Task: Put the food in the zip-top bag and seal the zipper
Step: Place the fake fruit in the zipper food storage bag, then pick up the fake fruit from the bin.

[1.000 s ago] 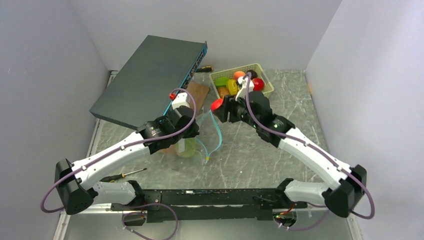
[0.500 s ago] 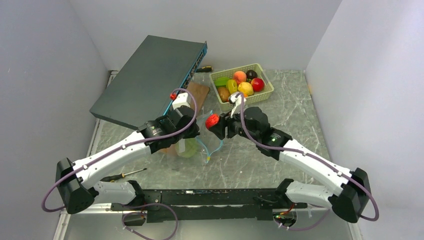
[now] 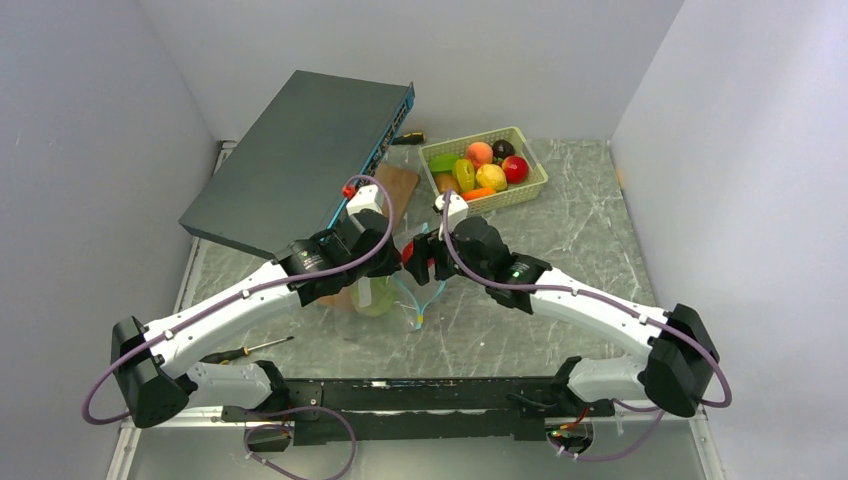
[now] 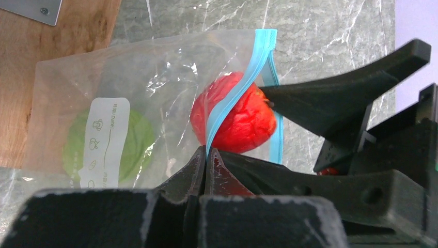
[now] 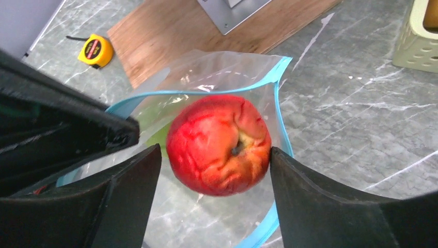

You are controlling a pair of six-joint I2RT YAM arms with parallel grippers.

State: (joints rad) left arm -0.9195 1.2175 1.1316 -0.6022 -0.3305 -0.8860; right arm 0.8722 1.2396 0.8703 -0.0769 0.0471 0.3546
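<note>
The left gripper [image 4: 206, 153] pinches the thin teal-blue zipper strip [image 4: 243, 85] of the clear floppy plastic bag [image 4: 155, 72]. The right gripper [image 5: 216, 157] has its fingers apart beside the round red toy fruit [image 5: 217, 137], in the bag's mouth. The bag looks slippery, so its strip is the best place to hold.

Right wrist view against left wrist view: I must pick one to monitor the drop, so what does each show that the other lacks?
Only right wrist: a yellow tape measure and a basket corner. Only left wrist: the white label and just where the left pincer is shut on the zipper. Both: the red fruit at the mouth of the clear bag.
</note>
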